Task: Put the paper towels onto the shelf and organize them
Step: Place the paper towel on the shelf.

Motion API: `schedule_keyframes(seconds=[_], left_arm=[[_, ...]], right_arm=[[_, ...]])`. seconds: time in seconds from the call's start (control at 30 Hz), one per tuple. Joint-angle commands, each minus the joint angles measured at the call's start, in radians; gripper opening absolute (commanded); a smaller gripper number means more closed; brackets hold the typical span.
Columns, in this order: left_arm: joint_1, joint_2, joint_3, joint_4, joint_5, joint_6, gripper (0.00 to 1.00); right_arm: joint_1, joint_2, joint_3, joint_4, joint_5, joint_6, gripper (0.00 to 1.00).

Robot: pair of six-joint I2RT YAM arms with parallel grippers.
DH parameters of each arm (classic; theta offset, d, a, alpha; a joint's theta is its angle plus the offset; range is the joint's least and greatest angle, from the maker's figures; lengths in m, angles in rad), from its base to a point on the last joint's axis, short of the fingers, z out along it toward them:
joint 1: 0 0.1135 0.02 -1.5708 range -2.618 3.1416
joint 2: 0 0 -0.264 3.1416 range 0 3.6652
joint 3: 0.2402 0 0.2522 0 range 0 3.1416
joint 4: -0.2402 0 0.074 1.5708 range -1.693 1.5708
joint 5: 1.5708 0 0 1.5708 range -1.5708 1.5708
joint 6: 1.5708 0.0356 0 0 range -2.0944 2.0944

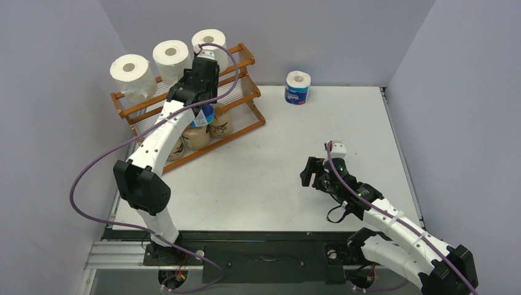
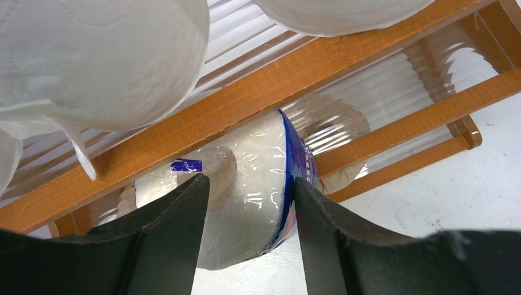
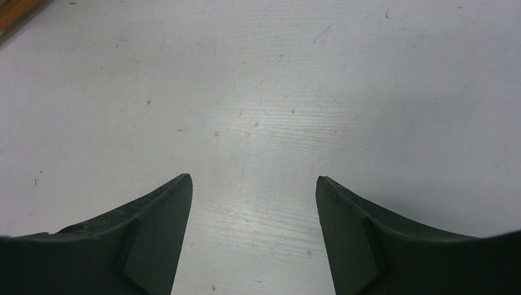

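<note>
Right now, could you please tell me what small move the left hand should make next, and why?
Probably keep the left hand's grip and push farther in: the blue-and-white roll between its fingers appears to stick out from the middle tier of the shelf.

White table [image 1: 264, 184], matte, w/ faint grain; small dark specks & scuffs show in the rt wrist view. Pale grey-lilac walls on 3 sides: back wall [image 1: 319, 37], left wall [image 1: 43, 135], rt wall [image 1: 467, 98]. At near edge, black plate [image 1: 270, 255] w/ screw holes. Silver slotted rail [image 1: 117, 257] sticks out past its left end.
</note>
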Motion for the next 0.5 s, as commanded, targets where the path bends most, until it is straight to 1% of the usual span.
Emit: schedule_keyframes(seconds=[0.0,0.07,0.13,0.23,0.3,0.47], left_arm=[[-0.001,-0.003,0.01,0.052,-0.063,0.026,0.51],[-0.006,-0.012,0.011,0.048,-0.061,0.026,0.52],[-0.017,-0.028,0.002,0.051,-0.065,0.026,0.56],[-0.036,-0.061,-0.022,0.061,-0.075,0.028,0.64],[-0.046,-0.076,-0.028,0.062,-0.08,0.029,0.67],[-0.077,-0.102,-0.027,0.051,-0.096,0.031,0.7]], right_arm=[[0.005,0.004,0.025,0.011,0.017,-0.01,0.69],[0.005,0.005,0.026,0.011,0.016,-0.011,0.69],[0.005,0.006,0.027,0.012,0.016,-0.01,0.69],[0.005,0.011,0.027,0.016,0.012,-0.009,0.69],[0.005,0.013,0.027,0.018,0.009,-0.009,0.69],[0.004,0.012,0.027,0.02,0.006,-0.007,0.69]])
